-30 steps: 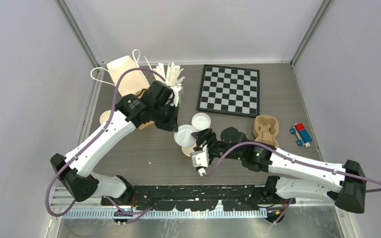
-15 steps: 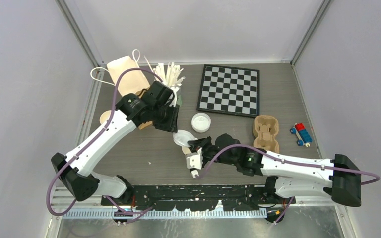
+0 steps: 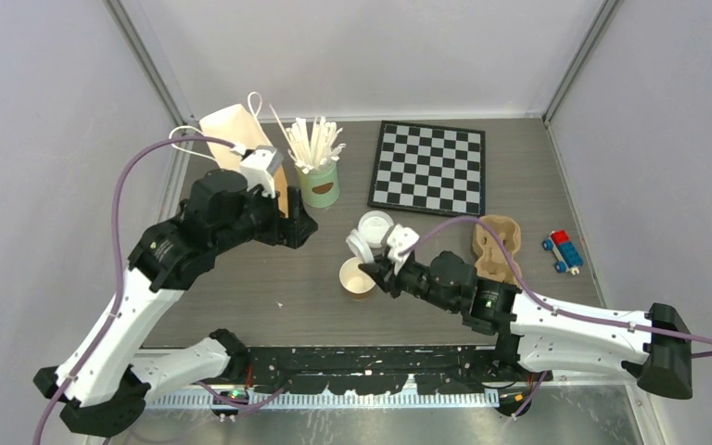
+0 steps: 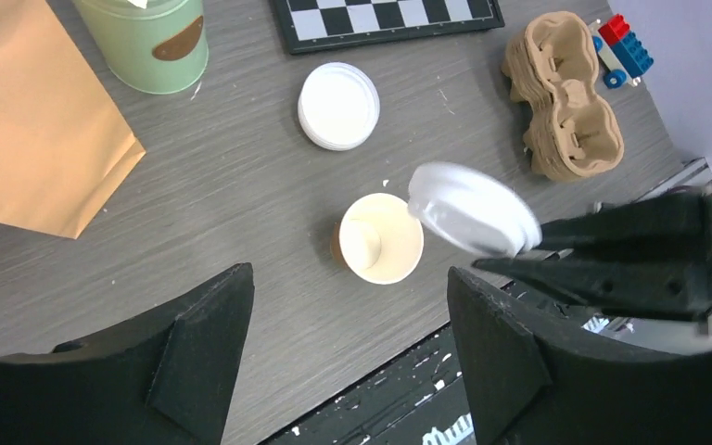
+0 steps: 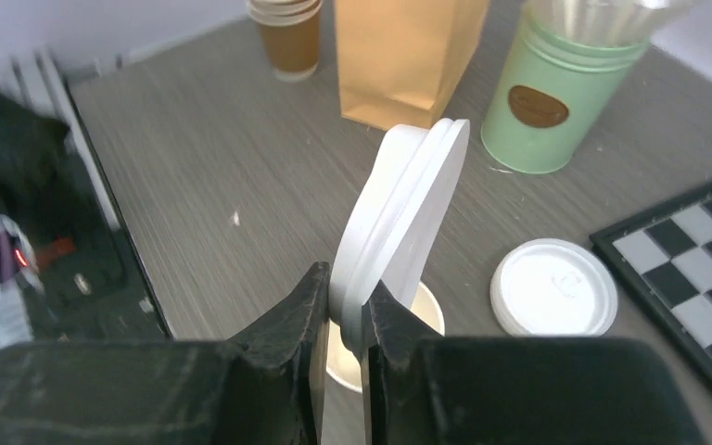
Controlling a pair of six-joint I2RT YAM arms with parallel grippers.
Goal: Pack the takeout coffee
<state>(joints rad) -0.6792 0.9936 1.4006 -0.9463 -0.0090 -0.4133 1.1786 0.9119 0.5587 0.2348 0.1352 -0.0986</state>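
**A:** Right gripper (image 5: 343, 320) first: its fingers (image 5: 301, 324) are pinched hard on the rim of a white lid (image 5: 408, 204), and the lid stands up on edge!

**B:** It sits right over the open cup (image 5: 426, 313), tilted. The left wrist view shows the lid overlapping the cup's right rim. Whether they touch, I can't tell.

**A:** The cup is upright on the table (image 3: 269, 278), near the middle, cream inside showing.

**B:** Now the left gripper (image 3: 298, 228): fingers (image 4: 209, 352) spread wide, nothing between them. It hangs in the air, looking down on that cup from the left.

**A:** There's a second lid (image 3: 376, 227) lying flat just beyond the cup, on the side toward the chessboard (image 3: 429, 169), clear of both grippers.

**B:** And a second cup (image 5: 286, 37) is way out by the table's left edge, near the paper bag (image 3: 236, 139), well apart from the action.

**A:** The green can (image 3: 319, 185) of white sticks stands just right of the bag.

**B:** The pulp tray (image 3: 496, 246) lies just behind the right arm, with toy blocks (image 3: 564, 250) beyond it.
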